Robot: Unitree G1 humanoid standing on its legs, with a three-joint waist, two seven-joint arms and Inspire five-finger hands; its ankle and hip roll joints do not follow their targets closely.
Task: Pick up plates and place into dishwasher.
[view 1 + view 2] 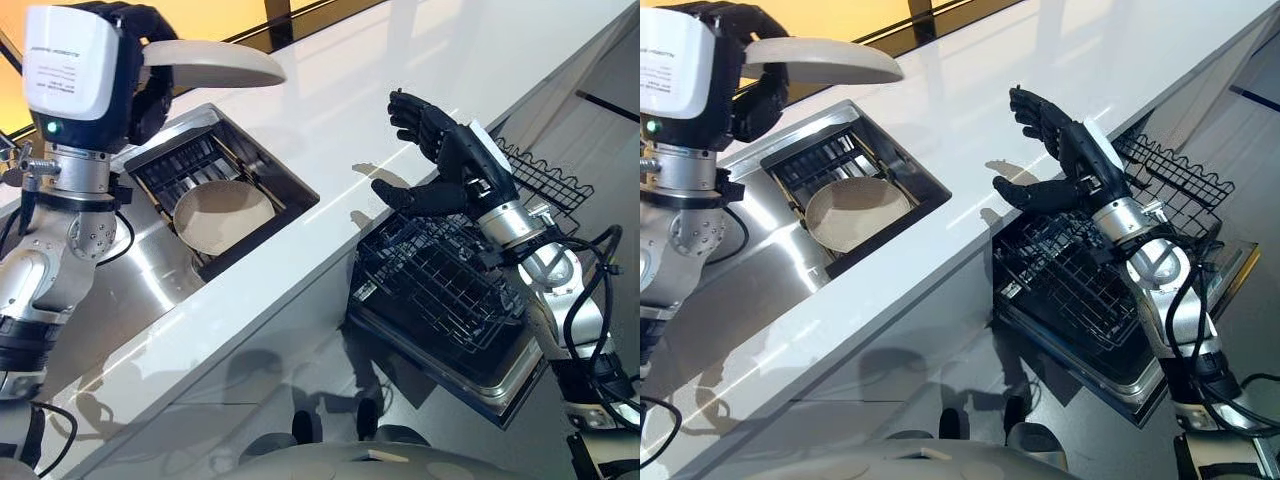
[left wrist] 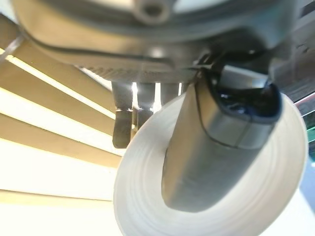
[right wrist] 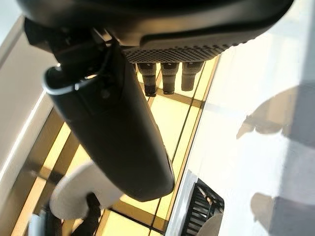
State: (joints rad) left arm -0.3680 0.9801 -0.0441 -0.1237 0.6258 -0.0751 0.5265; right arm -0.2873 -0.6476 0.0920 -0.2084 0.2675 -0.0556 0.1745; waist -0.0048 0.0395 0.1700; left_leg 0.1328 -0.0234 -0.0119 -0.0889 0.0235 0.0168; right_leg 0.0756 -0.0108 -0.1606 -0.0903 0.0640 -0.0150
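While above sink, gripped plate

Two pale plates, one dishwasher rack.

Cream round plate raised above the sink, tipped up, rim pinched in left hand; underside with thumb across it seen in left wrist view. Second cream plate lying flat, face up, in the recessed sink basin beside a dark slatted rack. Black wire dishwasher rack pulled out below the white counter edge, holding no plates.
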